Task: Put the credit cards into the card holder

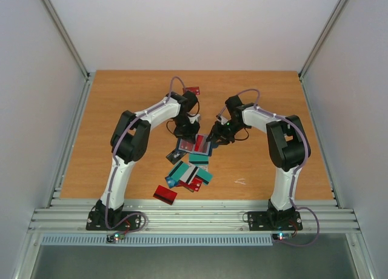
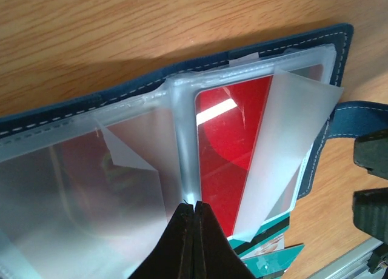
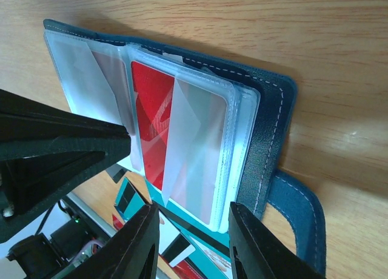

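The dark navy folding card holder [image 3: 267, 133] is lying opened flat on the wooden table [image 1: 121, 97], between the two arms' grippers, with its clear plastic sleeve pages [image 2: 79, 188] facing up. One glossy red credit card [image 2: 233, 145] is already sitting inside the sleeve on the strap side. The page on the other side of the fold is looking empty, though its frosted plastic is blurring the view.

The left gripper [image 2: 194, 209] is pressing down at the centre fold of the holder with its jaws fully closed and nothing visible between them. It is probably acting as a weight, keeping the pages from springing back shut. The right gripper [image 3: 193, 209] is hovering at the holder's right edge with its jaws partly open, straddling the lip of the sleeve that carries the red card without gripping it. It is probably lining up to lift or spread that pocket.

The navy closing strap [image 3: 297, 206] is trailing off the holder's side, out of the way. The loose pile of teal, white and red plastic cards [image 1: 189, 173] is waiting just beside the holder on its near side. A single red card [image 1: 165, 194] is lying nearer still to the arm bases.
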Robot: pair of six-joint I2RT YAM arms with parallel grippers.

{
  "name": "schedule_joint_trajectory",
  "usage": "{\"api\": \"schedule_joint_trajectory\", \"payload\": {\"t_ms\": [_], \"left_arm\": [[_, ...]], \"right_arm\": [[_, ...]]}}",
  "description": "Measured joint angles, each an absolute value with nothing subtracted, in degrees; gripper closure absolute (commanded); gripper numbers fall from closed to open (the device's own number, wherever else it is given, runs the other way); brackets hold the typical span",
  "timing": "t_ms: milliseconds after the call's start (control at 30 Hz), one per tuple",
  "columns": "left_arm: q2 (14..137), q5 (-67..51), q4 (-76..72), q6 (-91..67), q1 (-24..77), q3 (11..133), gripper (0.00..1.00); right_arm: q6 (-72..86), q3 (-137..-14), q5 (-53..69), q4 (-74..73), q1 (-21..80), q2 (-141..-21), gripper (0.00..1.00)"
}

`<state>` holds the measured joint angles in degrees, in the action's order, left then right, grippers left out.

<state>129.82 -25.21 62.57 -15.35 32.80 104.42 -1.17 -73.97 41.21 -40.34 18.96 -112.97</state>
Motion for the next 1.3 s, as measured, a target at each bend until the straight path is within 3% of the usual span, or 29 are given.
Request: {"api": "schedule_joint_trajectory", "payload": {"t_ms": [1300], "left_arm": [[133.3, -28.4, 62.9, -13.4, 32.8, 105.9, 1.0]], "right_arm": [[-2.6, -75.8, 45.0, -39.9, 18.6, -115.6, 0.66]]}}
